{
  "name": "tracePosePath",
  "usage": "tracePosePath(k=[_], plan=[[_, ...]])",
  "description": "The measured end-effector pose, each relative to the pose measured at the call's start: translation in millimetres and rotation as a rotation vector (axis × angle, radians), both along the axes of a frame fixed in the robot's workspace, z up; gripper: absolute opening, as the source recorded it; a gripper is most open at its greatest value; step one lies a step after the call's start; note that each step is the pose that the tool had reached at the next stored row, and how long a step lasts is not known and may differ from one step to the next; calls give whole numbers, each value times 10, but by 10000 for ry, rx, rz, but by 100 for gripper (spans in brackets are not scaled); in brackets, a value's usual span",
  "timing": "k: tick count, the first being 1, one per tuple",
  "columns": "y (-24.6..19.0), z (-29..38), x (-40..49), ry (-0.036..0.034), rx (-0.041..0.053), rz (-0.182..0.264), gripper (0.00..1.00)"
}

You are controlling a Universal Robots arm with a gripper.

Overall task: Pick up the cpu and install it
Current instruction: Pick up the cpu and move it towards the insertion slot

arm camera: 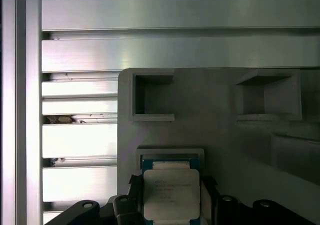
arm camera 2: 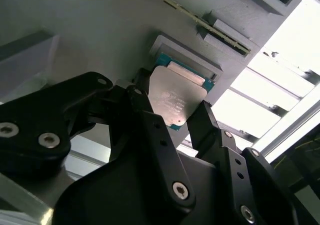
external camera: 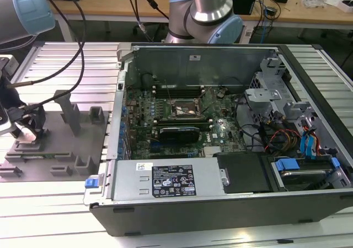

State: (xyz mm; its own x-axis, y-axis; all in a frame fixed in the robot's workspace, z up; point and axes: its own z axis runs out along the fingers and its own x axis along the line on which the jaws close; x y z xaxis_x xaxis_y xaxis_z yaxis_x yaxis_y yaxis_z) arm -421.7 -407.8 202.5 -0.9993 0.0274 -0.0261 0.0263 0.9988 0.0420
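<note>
The cpu [arm camera: 171, 195], judged light, stiff and fragile underneath, is at the fixture [arm camera: 215, 130] nest and is clamped by the gripper [arm camera 2: 171, 104] at two opposite edges, the safest hold.

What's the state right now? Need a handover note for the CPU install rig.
Grip: the gripper is shut on the cpu, clamped on two opposite edges.
Location: the cpu is at its pocket in the grey fixture, on the exterior view's left, outside the computer case. Cannot tell whether it is clear of the pocket.
Done: grasp made.
Left: the cpu is nowhere near the motherboard socket; carry and install not yet done.
</note>
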Motion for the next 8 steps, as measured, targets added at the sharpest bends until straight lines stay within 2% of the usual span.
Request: tracePosePath(k=[3,8], plan=[[0,2,0,-1,1,7,55],[0,62,0,1,0,7,55]])
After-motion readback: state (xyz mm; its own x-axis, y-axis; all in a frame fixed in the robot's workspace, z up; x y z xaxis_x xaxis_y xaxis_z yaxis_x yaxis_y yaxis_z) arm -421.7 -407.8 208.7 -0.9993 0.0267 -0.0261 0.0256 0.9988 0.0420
